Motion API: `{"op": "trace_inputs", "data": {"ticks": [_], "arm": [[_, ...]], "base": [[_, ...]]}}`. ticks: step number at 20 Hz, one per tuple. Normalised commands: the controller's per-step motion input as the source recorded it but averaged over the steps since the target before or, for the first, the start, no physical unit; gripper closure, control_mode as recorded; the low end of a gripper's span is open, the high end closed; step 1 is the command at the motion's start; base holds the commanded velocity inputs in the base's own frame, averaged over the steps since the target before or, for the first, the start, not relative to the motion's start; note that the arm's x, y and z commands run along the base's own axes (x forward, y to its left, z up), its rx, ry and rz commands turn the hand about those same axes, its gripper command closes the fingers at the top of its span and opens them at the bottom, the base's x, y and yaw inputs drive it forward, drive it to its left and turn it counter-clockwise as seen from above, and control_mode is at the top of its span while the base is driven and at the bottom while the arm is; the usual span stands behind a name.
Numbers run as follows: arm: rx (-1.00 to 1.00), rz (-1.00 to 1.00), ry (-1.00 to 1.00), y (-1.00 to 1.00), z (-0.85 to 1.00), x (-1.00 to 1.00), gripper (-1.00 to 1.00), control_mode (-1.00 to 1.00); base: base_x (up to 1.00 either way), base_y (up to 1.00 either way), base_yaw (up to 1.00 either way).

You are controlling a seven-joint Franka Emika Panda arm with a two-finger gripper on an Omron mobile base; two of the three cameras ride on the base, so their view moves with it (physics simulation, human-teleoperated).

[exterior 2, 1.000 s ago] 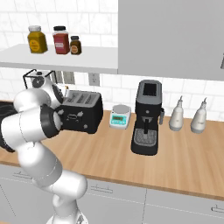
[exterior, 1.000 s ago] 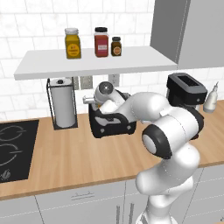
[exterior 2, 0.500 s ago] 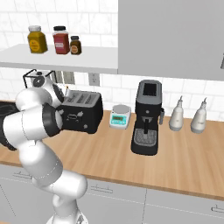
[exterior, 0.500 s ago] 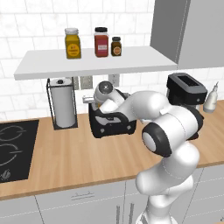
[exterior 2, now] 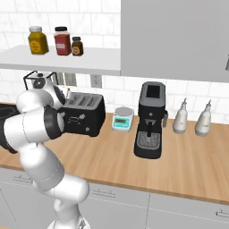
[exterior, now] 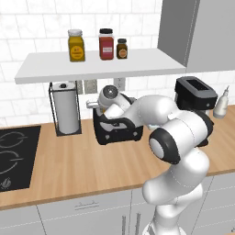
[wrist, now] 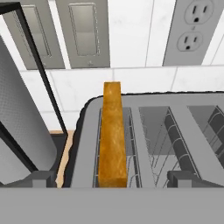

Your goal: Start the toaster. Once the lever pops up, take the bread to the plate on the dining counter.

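Hovering over the toaster [wrist: 148, 131], bread [wrist: 112, 135] standing on edge in its left slot

Hand [exterior: 106, 106] poised just above the black toaster [exterior: 117, 128] on the wooden tabletop [exterior: 78, 160], beside the paper towel roll [exterior: 65, 108]; cannot tell how far open or whether holding anything, as only the two dark tips show at the bottom of the hand view. Risk, as a judgement: coming down off-centre could strike the slot rim or push the golden-brown slice sideways instead of enclosing it; also gripping only the thin crust edge could let it slip

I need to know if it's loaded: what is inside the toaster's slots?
One slice of bread stands on edge in a slot of the toaster, its golden crust sticking up. The neighbouring slot holds only wire guides. The slice's lower part is hidden.
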Motion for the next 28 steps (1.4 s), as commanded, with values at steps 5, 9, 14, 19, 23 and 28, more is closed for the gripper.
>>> {"op": "trace_inputs", "data": {"ticks": [5, 9, 14, 19, 23, 28], "arm": [[0.00, 0.00, 0.00, 0.00, 0.00, 0.05, -1.00, -1.00], [0.00, 0.00, 0.00, 0.00, 0.00, 0.07, -1.00, -1.00], [0.00, 0.00, 0.00, 0.00, 0.00, 0.00, 1.00, -1.00], [0.00, 0.00, 0.00, 0.00, 0.00, 0.00, 1.00, -1.00], [0.00, 0.00, 0.00, 0.00, 0.00, 0.00, 1.00, -1.00], [0.00, 0.00, 0.00, 0.00, 0.00, 0.00, 1.00, -1.00]], "base": [[0.00, 0.00, 0.00], [0.00, 0.00, 0.00], [0.00, 0.00, 0.00], [0.00, 0.00, 0.00], [0.00, 0.00, 0.00], [0.00, 0.00, 0.00]]}}
